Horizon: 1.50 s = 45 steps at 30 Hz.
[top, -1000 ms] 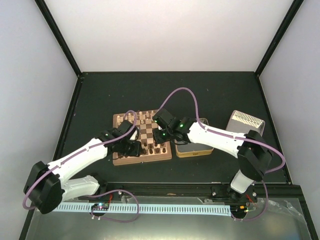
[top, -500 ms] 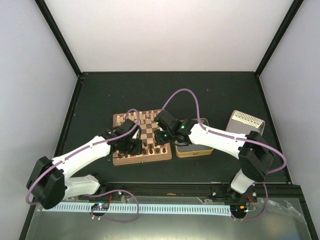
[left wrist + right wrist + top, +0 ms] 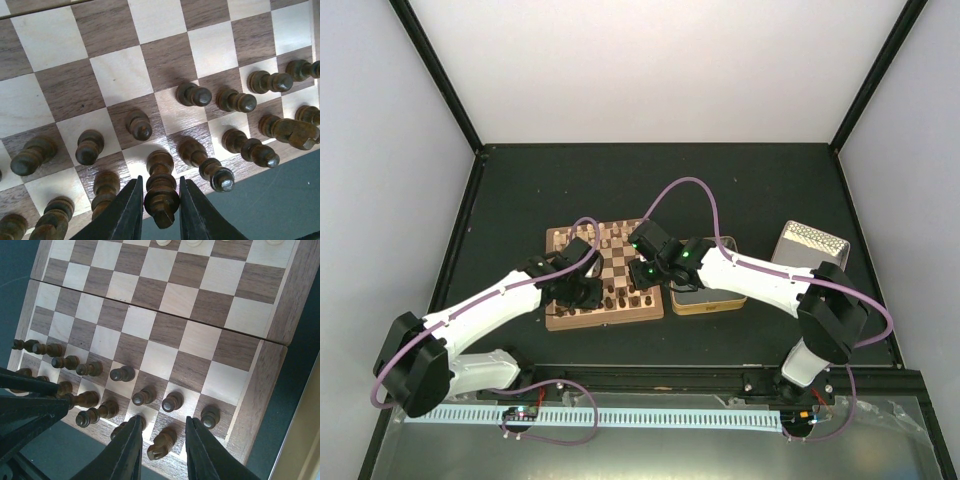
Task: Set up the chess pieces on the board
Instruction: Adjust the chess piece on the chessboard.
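Note:
The board (image 3: 556, 240) lies mid-table, with dark brown chess pieces (image 3: 620, 296) in its two near rows. In the left wrist view, dark pawns (image 3: 194, 95) stand in the second row of the board (image 3: 120, 70). My left gripper (image 3: 159, 200) is open, with a narrow gap on each side of a dark king (image 3: 161, 192) that stands upright on a back-row light square. My right gripper (image 3: 161, 440) is open, its jaws wide either side of a dark knight (image 3: 162, 444) on a back-row square near the board's (image 3: 200, 285) right corner.
Pale cream pieces (image 3: 610, 232) line the board's far rows. A metal tin (image 3: 705, 302) sits against the board's right side, and its shiny lid (image 3: 810, 245) lies further right. Both grippers (image 3: 588, 296) (image 3: 642, 272) hover close together over the near rows.
The left gripper shifted slightly up-right over the near rows a second ago, then held still. The right gripper edged a little and now holds still.

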Each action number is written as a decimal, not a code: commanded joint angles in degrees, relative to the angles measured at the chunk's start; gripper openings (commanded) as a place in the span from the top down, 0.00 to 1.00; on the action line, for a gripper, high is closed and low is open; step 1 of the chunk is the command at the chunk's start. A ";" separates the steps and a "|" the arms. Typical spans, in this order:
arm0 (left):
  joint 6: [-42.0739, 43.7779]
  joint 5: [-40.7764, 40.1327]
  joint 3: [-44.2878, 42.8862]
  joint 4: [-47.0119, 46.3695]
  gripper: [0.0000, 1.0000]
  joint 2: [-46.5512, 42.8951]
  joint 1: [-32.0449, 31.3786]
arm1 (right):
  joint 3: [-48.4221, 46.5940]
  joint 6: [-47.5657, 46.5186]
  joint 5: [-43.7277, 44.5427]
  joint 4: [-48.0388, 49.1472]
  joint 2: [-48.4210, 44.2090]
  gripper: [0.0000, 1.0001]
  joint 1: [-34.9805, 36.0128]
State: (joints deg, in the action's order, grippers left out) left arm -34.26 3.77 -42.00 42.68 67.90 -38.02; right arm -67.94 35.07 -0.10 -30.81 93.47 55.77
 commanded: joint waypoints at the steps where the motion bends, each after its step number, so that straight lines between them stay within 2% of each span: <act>1: 0.42 -1.71 -1.94 2.26 0.78 -0.58 -0.49 | 0.44 0.79 0.89 1.28 -1.14 0.75 -0.40; 16: 0.77 -1.35 -3.15 3.06 0.88 -1.01 -0.89 | 0.44 0.97 0.70 1.36 -1.18 0.75 -0.40; 24: 1.12 -3.07 -3.67 4.74 0.89 -0.38 -1.38 | 0.48 1.05 0.63 1.58 -1.15 0.75 -0.44; 36: 1.50 -3.89 -3.79 4.36 0.86 2.08 -2.07 | 0.44 0.95 0.69 1.47 -1.10 0.75 -0.40; 43: 1.74 -4.27 -4.18 4.76 0.81 2.85 -2.30 | 0.35 0.89 0.67 1.53 -0.97 0.75 -0.40; 45: 1.74 -4.33 -4.47 4.91 0.77 2.78 -2.32 | 0.40 0.88 0.71 1.45 -1.01 0.75 -0.40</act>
State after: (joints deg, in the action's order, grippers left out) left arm -33.04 0.67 -44.16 46.26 70.13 -39.88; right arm -67.77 35.55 -0.12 -30.37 93.47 55.77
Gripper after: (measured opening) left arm 0.199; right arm 0.247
